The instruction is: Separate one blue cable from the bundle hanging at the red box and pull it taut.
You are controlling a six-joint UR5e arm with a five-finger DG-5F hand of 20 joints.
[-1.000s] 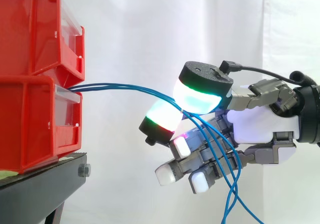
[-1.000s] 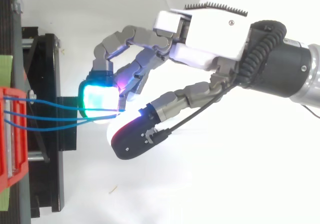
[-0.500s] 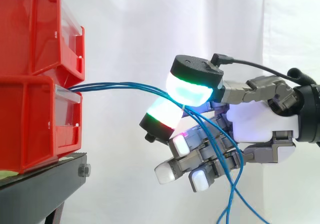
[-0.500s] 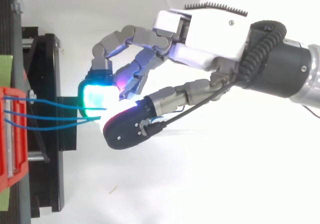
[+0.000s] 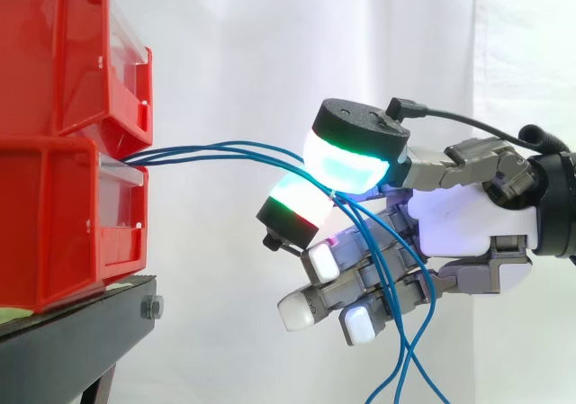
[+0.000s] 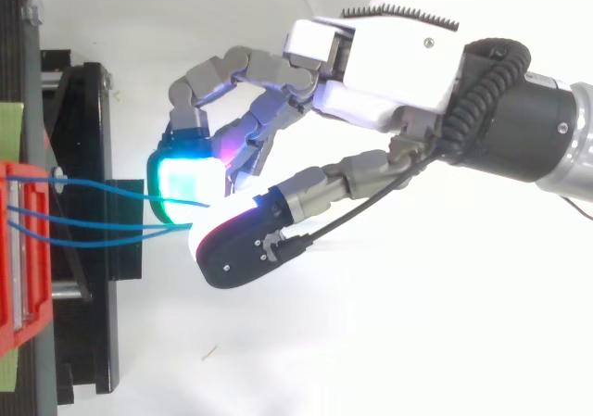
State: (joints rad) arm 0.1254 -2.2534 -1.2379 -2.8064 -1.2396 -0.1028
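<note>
Several thin blue cables (image 5: 225,157) leave the front of the lower red bin (image 5: 63,215) and run right to my hand (image 5: 468,224). The thumb pad (image 5: 346,166), glowing cyan, sits above a finger pad (image 5: 295,208) glowing red and white, and the cables pass between them, pinched where they meet. One strand arches higher than the others. In the top view that strand (image 6: 111,186) runs apart from the other two (image 6: 102,235), towards the cyan finger pad (image 6: 185,180). Past the pinch the cables drop across the curled fingers and hang down (image 5: 409,350).
A second red bin (image 5: 63,53) is stacked on the lower one, both on a black stand (image 5: 72,341) at the left. A white curtain hangs behind. Open space lies between the bins and my hand.
The thumb has shifted slightly left and up. One strand has risen into a higher arch and stands further apart from the other two.
</note>
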